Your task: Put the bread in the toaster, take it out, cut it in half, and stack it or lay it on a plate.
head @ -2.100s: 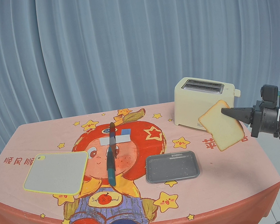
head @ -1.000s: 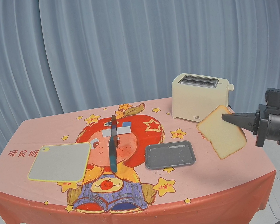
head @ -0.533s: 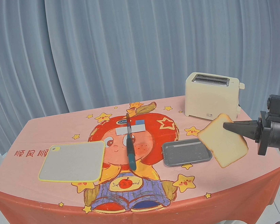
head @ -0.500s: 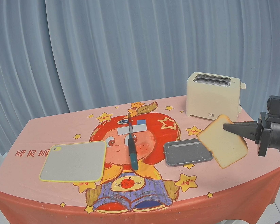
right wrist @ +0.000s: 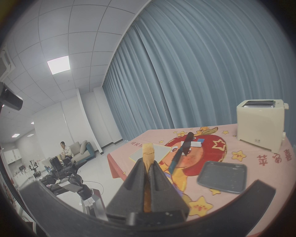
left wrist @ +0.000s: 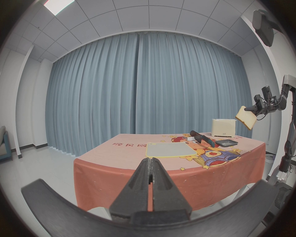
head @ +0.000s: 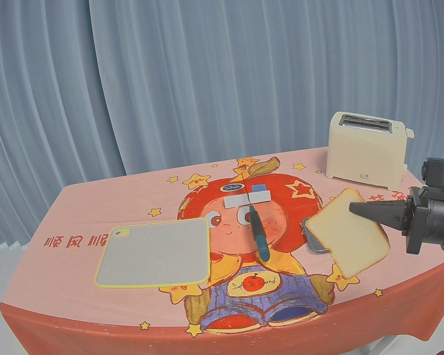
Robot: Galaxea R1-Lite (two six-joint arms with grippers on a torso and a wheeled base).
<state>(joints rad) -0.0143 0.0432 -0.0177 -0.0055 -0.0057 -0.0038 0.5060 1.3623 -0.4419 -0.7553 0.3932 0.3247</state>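
A pale slice of bread point(head: 349, 242) hangs tilted in the air off the table's right front part, with my right gripper point(head: 352, 207) shut on its upper edge. In the right wrist view the bread point(right wrist: 147, 153) stands edge-on between the fingers. The cream toaster point(head: 368, 149) stands at the table's back right, both slots empty. The bread hides most of the grey tray point(head: 308, 230). A teal-handled knife point(head: 256, 230) lies at the middle, and a yellow-rimmed cutting board point(head: 154, 254) lies to its left. My left gripper point(left wrist: 150, 162) hangs shut and empty, low and well short of the table's near-left side.
The rectangular table point(head: 75, 217) wears a pink cartoon cloth; a blue curtain hangs close behind it. White floor lies around the table's front and left. The toaster point(right wrist: 262, 123) and tray point(right wrist: 222, 176) sit apart, with bare cloth between them.
The head camera has shifted, so the table and its things sit further right and a little farther off. The right gripper still holds the bread, which now overlaps the tray instead of the toaster.
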